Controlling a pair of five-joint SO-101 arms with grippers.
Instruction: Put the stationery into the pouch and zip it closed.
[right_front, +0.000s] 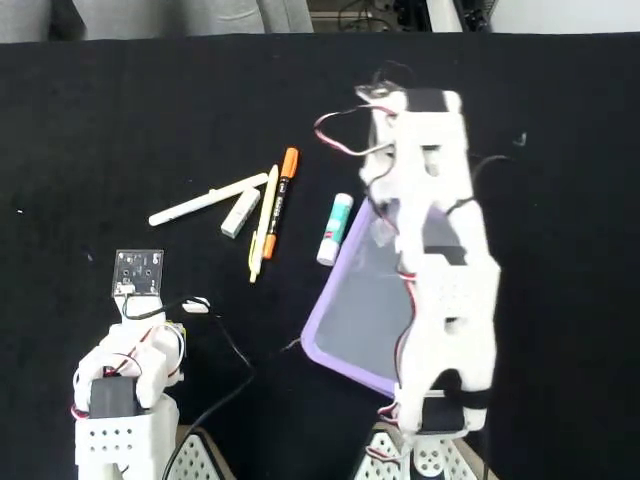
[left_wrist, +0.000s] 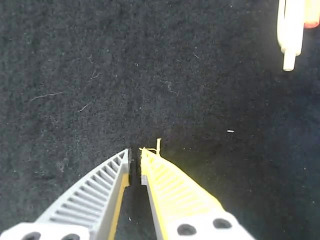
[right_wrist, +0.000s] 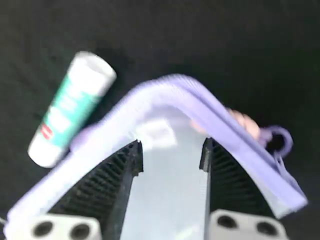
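The right gripper has its two black ribbed fingers spread wide and clamped on nothing. Between them lies the smooth clear panel of the pouch. The pouch's soft purple fabric rim arches just past the fingertips; whether the tips touch it cannot be told. A purple ring-shaped zip pull hangs at one end of the rim. Near the other end lies the glue stick, a smooth white cylinder with a teal label.

In the high view, the right arm, white plastic with looping wires, stretches up the centre right of the frame over the pouch. The pouch's visible purple edge slants from lower centre up to the right. The glue stick lies just beside that edge, its long axis nearly upright in the frame.

Left of it, an orange pen and a slim yellow pen lie side by side, running from upper right to lower left. A white pen angles away toward the left, with a short white block beside it.

The left gripper, one grey and one yellow ribbed wedge, is closed almost tip to tip, holding nothing, above the fuzzy black cloth. The left arm sits folded at lower left.
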